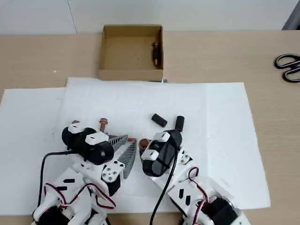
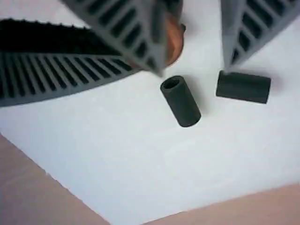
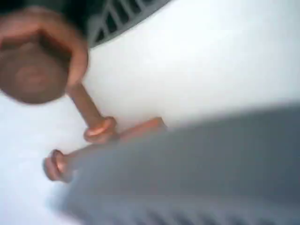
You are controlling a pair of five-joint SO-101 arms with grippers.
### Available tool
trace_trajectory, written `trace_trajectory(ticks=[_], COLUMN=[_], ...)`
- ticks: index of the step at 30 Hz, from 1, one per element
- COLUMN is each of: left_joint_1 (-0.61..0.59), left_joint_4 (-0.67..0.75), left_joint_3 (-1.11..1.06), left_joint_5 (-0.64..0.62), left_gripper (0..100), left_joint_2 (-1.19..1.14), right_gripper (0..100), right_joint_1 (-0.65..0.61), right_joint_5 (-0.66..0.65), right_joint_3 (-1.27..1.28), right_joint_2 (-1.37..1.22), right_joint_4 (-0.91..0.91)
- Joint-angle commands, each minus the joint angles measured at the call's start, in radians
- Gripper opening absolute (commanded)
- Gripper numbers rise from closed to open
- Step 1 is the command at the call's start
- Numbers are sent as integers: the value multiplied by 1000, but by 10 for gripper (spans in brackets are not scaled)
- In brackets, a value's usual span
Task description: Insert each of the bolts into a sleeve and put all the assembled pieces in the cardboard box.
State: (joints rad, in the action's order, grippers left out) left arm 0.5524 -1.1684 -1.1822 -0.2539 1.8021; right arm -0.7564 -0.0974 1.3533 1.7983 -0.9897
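The left gripper hangs low over the white paper with its jaws apart. A copper bolt sits against the tip of one finger; bare paper shows between it and the other finger. From above, this bolt lies in the narrow gap between the two arms, and the right arm's own body covers the right gripper, so I cannot tell whether it is open or closed. Two black sleeves lie loose on the paper just past the bolt: the near sleeve and the far sleeve, close together but apart. A second bolt rests beside the left arm. The cardboard box stands beyond the paper on the table, with one assembled piece against its wall. Scissors lie well off to the side.
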Motion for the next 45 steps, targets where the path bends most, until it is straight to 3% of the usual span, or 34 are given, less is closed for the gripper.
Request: trace_trajectory(ticks=[1, 10, 16, 23, 38, 45], left_joint_1=[-38, -307, -477, -462, -462, -462], left_joint_4=[51, 68, 84, 89, 84, 64], left_joint_3=[42, -39, -206, -252, -295, -298], left_joint_5=[-2, -2, 2, 0, 3, 5], left_gripper=[3, 6, 6, 6, 6, 6], left_joint_2=[8, 8, 9, 9, 9, 8], right_gripper=[2, 2, 2, 2, 3, 3], right_joint_1=[62, 186, 383, 535, 509, 501], right_joint_5=[0, 2, 101, 276, 278, 281], right_joint_3=[-25, 3, -58, -594, -1300, -1741], right_joint_2=[15, 5, -97, -671, -1664, -2083], right_joint_4=[22, 30, 257, 262, 435, 509])
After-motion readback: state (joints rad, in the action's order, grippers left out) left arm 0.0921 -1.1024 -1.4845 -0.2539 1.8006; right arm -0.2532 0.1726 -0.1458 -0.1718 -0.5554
